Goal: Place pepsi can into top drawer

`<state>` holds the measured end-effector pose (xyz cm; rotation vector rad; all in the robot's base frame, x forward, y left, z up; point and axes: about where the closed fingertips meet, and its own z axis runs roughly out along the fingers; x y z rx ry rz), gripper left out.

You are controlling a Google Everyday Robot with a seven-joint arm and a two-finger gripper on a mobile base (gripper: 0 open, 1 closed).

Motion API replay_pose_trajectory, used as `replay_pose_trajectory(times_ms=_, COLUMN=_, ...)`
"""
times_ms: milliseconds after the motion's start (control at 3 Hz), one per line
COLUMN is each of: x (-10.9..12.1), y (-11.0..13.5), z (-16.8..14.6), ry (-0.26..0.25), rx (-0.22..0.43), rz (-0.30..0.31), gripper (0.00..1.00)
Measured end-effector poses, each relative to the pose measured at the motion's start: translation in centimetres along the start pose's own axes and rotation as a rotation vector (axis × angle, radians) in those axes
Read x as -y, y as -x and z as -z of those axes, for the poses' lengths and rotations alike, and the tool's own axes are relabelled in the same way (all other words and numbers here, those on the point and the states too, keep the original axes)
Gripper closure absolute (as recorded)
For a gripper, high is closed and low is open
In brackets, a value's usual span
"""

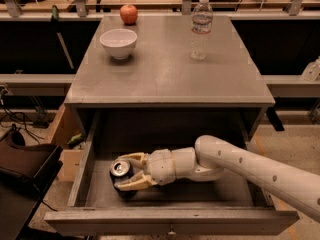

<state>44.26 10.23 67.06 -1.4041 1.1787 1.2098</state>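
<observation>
- End effector (122, 173) sits inside the top drawer (165, 220), fingers opening around the pepsi can (120, 167).
- I judge the can is at the drawer floor, left side; release and withdrawal are left.

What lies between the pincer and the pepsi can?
Nothing: in the camera view the pincer sits directly around the pepsi can inside the top drawer.

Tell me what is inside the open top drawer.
The top drawer holds the pepsi can at its left, inside the opening claw. The arm hides the drawer floor beneath it.
</observation>
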Motion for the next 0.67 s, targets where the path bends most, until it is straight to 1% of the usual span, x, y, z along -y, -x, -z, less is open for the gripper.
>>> replay_pose_trajectory(times_ms=667, x=-0.14, y=0.11, z=-0.33, ry=0.007, rx=0.002, rz=0.001, gripper=0.13)
